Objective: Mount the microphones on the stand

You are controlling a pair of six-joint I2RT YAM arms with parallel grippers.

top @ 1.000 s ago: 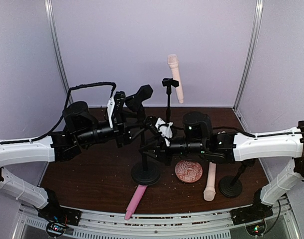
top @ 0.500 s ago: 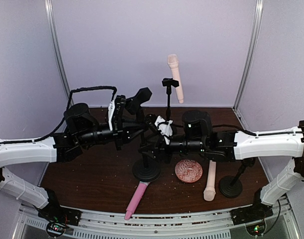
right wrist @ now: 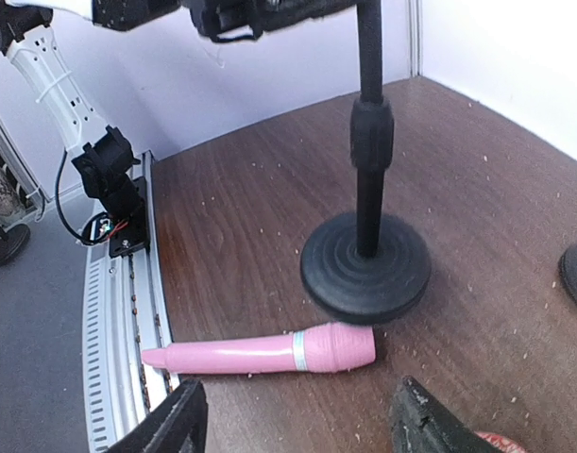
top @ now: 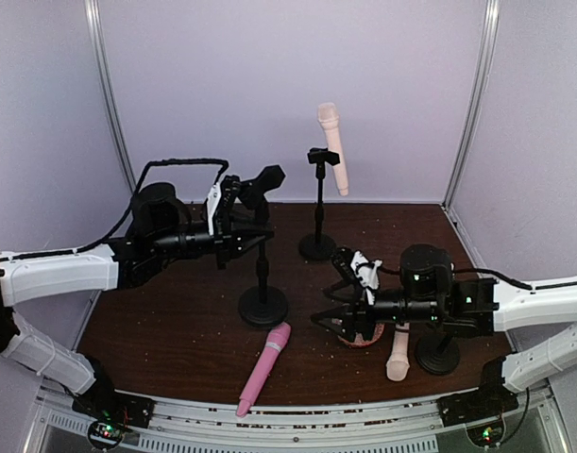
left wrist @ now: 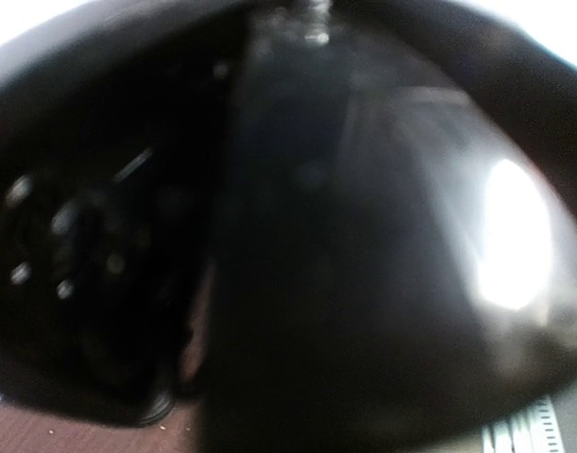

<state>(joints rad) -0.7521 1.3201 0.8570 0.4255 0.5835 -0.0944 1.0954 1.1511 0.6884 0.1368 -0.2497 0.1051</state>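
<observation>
- While the pink microphone (top: pixel 265 366) lies loose at lower centre of the top view, the right gripper (right wrist: pixel 299 417) hovers just to its right with jaws parted and empty, placed, I judge, to pick it up.
- At lower right, a peach microphone (top: pixel 398 351) rests on the table against the right stand (top: pixel 437 355), unmounted.
- Mid-frame, the left gripper (top: pixel 255 231) is clamped tight on the pole of the middle stand (top: pixel 263 307), probably steadying it for loading.
- Furthest, at upper centre, a second peach microphone (top: pixel 332 146) sits clipped in the far stand (top: pixel 318 247).

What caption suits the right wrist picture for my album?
Open right gripper faces a pink microphone lying on the table beside the round base of a stand.
</observation>
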